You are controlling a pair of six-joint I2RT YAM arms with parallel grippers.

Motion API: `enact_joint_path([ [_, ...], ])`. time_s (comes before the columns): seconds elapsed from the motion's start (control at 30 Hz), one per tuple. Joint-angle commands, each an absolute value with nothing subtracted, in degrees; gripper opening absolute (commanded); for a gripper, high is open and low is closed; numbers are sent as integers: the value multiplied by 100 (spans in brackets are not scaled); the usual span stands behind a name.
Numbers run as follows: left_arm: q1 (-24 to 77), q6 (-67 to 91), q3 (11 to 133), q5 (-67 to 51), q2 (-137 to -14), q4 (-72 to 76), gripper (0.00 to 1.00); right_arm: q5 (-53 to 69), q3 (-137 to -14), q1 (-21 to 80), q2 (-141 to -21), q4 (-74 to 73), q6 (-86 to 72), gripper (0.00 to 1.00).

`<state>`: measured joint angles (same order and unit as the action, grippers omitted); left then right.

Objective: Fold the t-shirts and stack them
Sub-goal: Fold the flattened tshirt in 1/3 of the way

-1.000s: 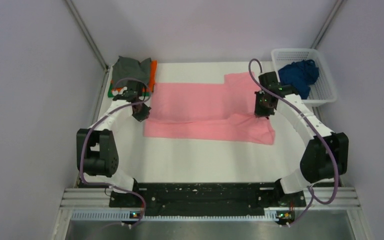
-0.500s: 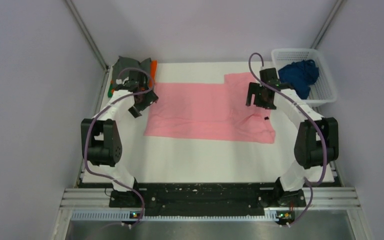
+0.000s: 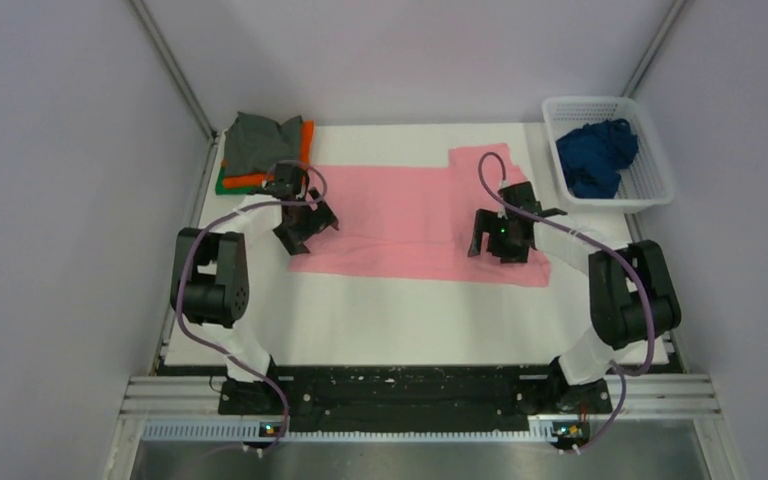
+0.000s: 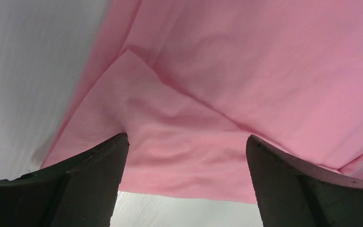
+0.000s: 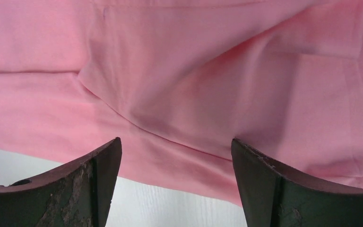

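A light pink t-shirt (image 3: 400, 215) lies spread on the white table, its near part folded over in layers. My left gripper (image 3: 307, 226) hovers over the shirt's near left corner, open, with nothing between its fingers. My right gripper (image 3: 497, 240) stands open over the near right part. In the left wrist view the open gripper (image 4: 186, 138) frames rumpled pink cloth (image 4: 246, 71) above the shirt's near edge. The right wrist view shows the open gripper (image 5: 176, 140) over folded pink layers (image 5: 194, 71). Folded grey (image 3: 260, 138), orange (image 3: 307, 134) and green (image 3: 224, 184) t-shirts are stacked at the back left.
A white lattice basket (image 3: 660, 190) at the back right holds a crumpled dark blue t-shirt (image 3: 595, 155). Bare white table (image 3: 410, 320) runs between the pink shirt and the arm bases. Grey walls close in on both sides.
Both grippers have opened and let go of the pink shirt. They rose toward the back, then came down inward over the shirt's near corners.
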<state>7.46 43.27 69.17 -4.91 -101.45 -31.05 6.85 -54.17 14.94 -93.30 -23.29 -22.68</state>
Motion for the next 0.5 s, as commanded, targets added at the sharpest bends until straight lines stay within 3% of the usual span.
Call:
enact_joint_path([
  [0.0, 734, 4285, 6252, -362, -9995, -2908, 99, 348, -4943, 1581, -9011, -2315, -2475, 85],
  [0.17, 730, 4371, 5294, -275, -9482, -3004, 99, 335, -4147, 1740, -8455, -2869, -2773, 85],
  [0.47, 755, 4857, 3969, -311, -7567, -4707, 99, 445, -3385, 2402, -6763, -4603, -4029, 85],
])
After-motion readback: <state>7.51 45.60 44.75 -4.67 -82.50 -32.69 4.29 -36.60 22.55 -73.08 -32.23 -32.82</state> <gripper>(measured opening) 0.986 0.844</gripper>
